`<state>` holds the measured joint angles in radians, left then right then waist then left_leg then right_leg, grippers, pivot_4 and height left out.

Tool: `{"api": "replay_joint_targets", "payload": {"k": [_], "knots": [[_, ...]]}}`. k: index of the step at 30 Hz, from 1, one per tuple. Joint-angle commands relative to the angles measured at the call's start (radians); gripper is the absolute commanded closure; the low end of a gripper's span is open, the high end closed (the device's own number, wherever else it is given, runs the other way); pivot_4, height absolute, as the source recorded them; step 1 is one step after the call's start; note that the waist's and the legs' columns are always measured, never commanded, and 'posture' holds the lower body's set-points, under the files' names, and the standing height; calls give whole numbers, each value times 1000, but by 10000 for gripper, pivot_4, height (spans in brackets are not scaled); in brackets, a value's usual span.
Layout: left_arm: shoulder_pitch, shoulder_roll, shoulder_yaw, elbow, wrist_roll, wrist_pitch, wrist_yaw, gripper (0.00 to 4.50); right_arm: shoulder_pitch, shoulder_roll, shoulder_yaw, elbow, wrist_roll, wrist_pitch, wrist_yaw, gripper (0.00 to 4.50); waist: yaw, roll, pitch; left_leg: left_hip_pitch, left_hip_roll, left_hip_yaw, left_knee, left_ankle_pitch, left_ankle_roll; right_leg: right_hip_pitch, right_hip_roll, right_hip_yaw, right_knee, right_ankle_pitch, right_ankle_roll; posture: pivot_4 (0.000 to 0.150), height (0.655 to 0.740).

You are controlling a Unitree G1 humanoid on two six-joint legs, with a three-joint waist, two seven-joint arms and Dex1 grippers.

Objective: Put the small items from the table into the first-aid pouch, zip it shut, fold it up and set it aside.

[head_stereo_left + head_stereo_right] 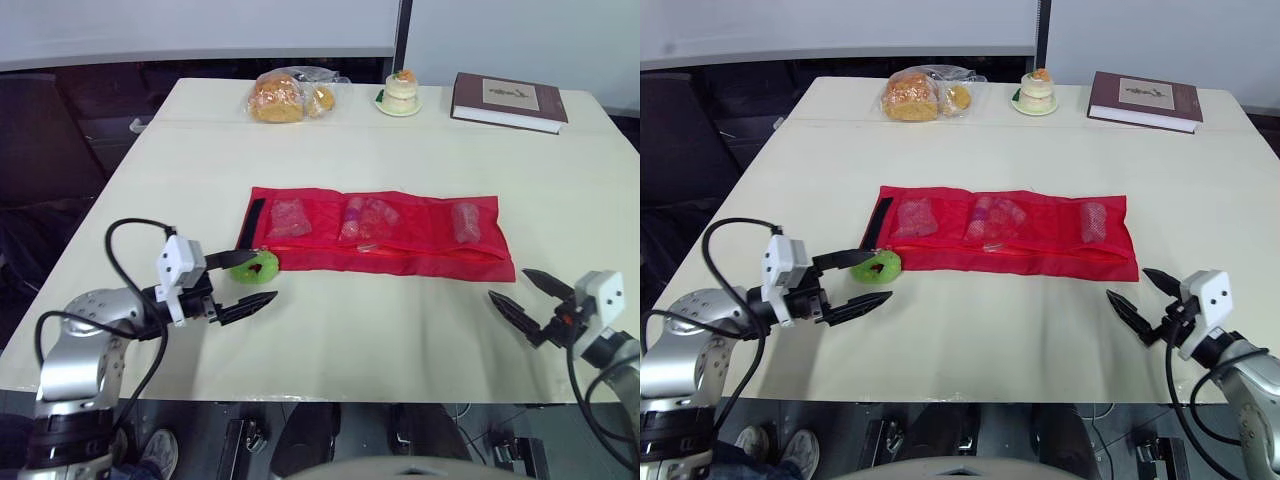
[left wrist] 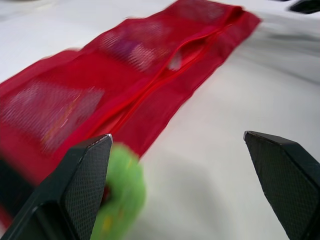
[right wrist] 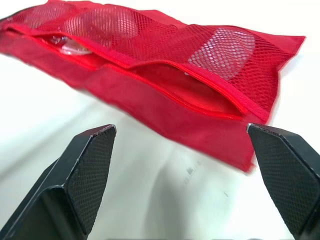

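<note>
Left eye: pouch [image 1: 375,235] lies flat and unfolded mid-bench [image 1: 400,340], with pale items [image 1: 365,215] showing in its three mesh pockets; one green item [image 1: 256,266] is outside it, on the bench just beside the pouch's near left corner. Left gripper [image 1: 263,276] has its jaws spread wide around the green item, not closed on it; right gripper [image 1: 508,283] has its jaws wide apart too, empty, hovering off the pouch's near right corner. Bread bag [image 1: 290,97], cake [image 1: 400,92] and book [image 1: 508,100] sit at the far edge, well apart, and don't look like task items. Right eye: same layout; green item touching or just short of the pouch edge, can't tell which. Left wrist: green item sits against one finger [image 2: 82,190], the other finger well off over bare bench; zip [image 2: 170,75] gapes midway along the pouch. Right wrist: jaws open with nothing between them, zip open at this end too, pocket mouth slack. My read: loading is done and the green item looks like the charm on the zip's pull; left to do: grab it, zip shut, fold, set aside, none of it started
</note>
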<state>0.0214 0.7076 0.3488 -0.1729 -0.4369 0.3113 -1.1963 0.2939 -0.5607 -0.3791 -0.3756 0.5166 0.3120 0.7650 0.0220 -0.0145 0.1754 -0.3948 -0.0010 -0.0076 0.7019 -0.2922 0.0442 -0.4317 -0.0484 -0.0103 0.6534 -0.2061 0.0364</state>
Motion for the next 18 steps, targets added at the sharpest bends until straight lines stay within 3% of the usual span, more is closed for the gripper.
{"api": "replay_joint_targets", "payload": {"k": [1, 12, 18], "knots": [[73, 15, 84, -28, -34, -49, 11, 0, 35, -29, -63, 1, 8, -46, 39, 435, -8, 0, 0, 0, 0, 0, 0, 0, 0, 0, 0, 0, 0, 0, 0, 1500, 7289], [129, 43, 127, 8, -73, -69, 9, 0, 178, -51, -194, -66, 66, -69, 111, 435, -7, 0, -1, 1, 1, 2, 0, 0, 0, 0, 1, 0, 0, 0, 0, 1500, 7289], [80, 69, 91, 15, -99, -47, -17, 0, 99, -34, -118, -44, 66, 31, 5, 435, -7, 0, -1, 1, 2, 3, 0, 0, 0, 0, 1, 1, -1, 0, 0, 1500, 7289]]}}
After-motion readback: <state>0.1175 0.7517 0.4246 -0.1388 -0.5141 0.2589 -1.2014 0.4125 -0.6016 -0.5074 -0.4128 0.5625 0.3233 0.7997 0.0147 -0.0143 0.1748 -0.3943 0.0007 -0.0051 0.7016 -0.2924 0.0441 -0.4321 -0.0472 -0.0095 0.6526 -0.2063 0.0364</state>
